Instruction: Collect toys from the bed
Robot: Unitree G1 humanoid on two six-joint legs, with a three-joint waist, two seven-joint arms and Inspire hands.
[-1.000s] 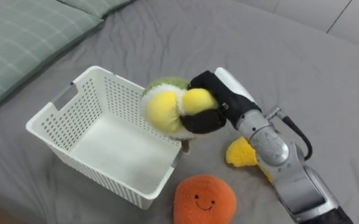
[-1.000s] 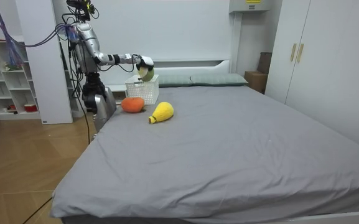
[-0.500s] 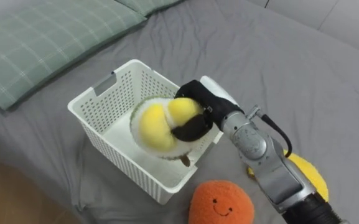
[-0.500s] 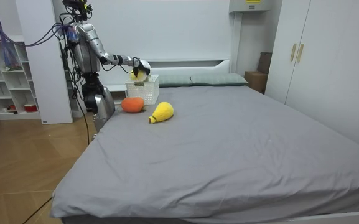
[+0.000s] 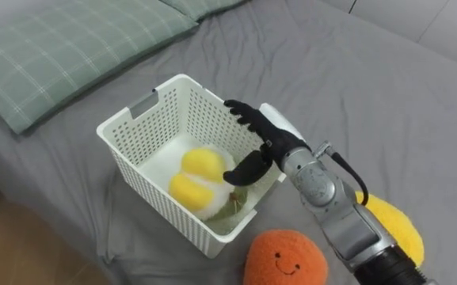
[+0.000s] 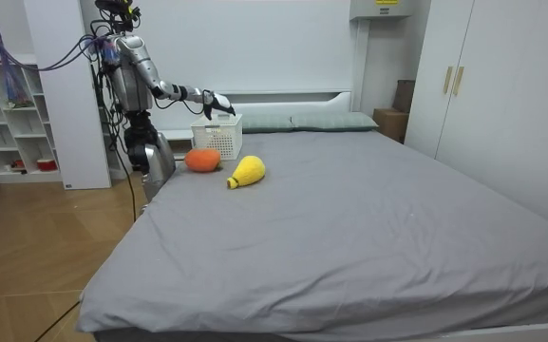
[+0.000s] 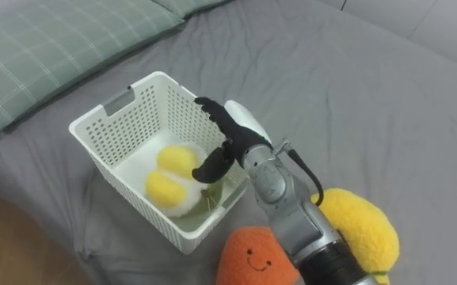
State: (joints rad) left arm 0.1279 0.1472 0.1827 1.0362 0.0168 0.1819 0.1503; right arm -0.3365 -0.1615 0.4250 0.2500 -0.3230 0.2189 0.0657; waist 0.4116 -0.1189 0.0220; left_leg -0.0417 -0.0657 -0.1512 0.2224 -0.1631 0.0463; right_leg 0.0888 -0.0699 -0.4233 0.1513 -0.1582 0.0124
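The right hand (image 5: 261,141) hovers over the right side of the white basket (image 5: 157,202), its fingers (image 5: 240,111) spread straight and holding nothing. The yellow-and-green plush toy (image 5: 196,178) lies on the basket's floor (yellow lobes up). On the grey bed (image 5: 371,95), an orange smiling plush (image 5: 285,260) sits just beside the basket, and a yellow plush (image 5: 390,226) lies right of the forearm. A green checked pillow (image 5: 62,47) lies beyond.
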